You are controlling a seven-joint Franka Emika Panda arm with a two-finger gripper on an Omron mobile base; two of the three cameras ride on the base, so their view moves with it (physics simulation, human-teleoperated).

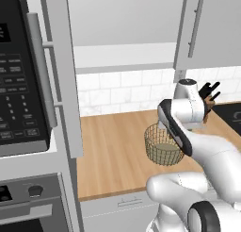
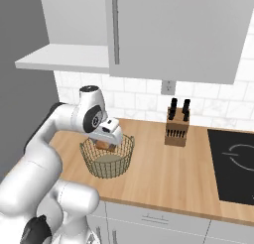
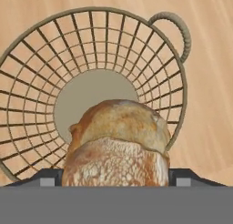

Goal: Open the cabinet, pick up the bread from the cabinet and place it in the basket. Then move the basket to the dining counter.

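Observation:
My gripper (image 3: 116,180) hangs over the wire basket (image 3: 95,63) and is shut on the bread (image 3: 119,145), a tan-brown crusty loaf that fills the gap between the two finger tips. From the right base, the gripper (image 2: 105,141) holds the bread (image 2: 103,145) just inside the basket's (image 2: 106,161) rim. The basket (image 1: 162,146) stands on the wood worktop, partly behind my forearm. The cabinet (image 1: 122,33) is open, its door (image 1: 63,85) swung out to the left. The dining counter is out of view.
A knife block (image 2: 177,129) stands on the worktop (image 2: 163,178) right of the basket, and a black cooktop (image 2: 233,163) lies further right. A shut wall cabinet (image 2: 173,34) hangs above. A microwave (image 1: 19,75) and an oven are at the left.

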